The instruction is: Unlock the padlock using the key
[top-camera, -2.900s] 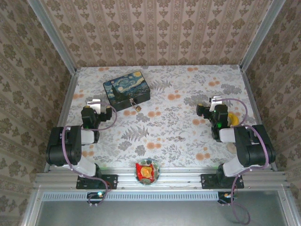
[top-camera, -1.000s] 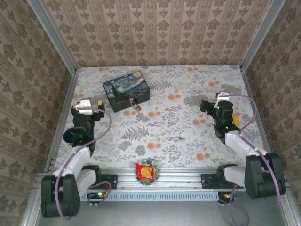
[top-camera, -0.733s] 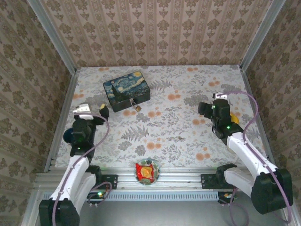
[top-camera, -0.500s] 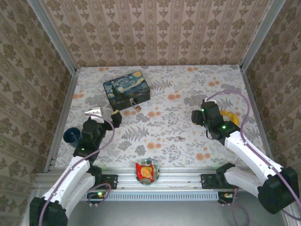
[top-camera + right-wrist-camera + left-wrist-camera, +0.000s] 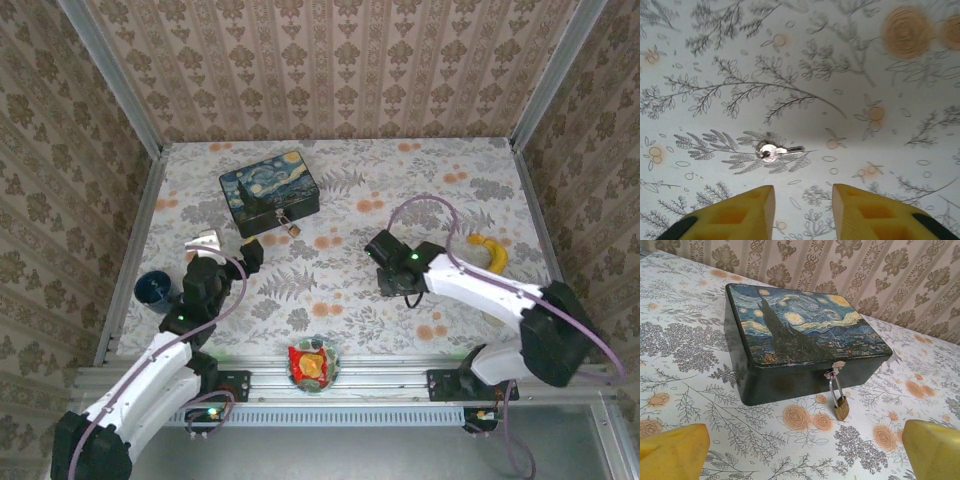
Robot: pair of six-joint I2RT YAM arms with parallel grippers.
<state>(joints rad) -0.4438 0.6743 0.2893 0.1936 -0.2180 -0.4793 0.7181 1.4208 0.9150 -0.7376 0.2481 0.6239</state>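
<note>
Right wrist view: the key (image 5: 772,150) lies flat on the flowered bench (image 5: 880,100). It is small and silver, with its round bow to the left and its blade pointing right. The right fingers (image 5: 740,212) hang over the bench just short of it, drawn partway together with a clear gap, grasping nothing.

Left wrist view: the padlock (image 5: 841,408), tiny and brass-coloured, hangs by a thin silver shackle from the hasp on the front of the Starry Night tin (image 5: 805,337). We cannot tell whether its body touches the bench. The left fingers (image 5: 670,452) are fully released and wide apart, facing the tin front and near it without touching.

Top external view: the tin sits far left on the bench, well apart from the right arm's spot.

Handling, our judgement:
- The key is light, stiff and thin, and being smooth metal lying flush it will likely skid. We would pinch the bow across its flats and leave the blade free.
- The padlock is light and hangs loose on its shackle, so it will likely swing away from a push. We would steady its body by the sides. We cannot see the keyway.
- The tin may slide.
</note>
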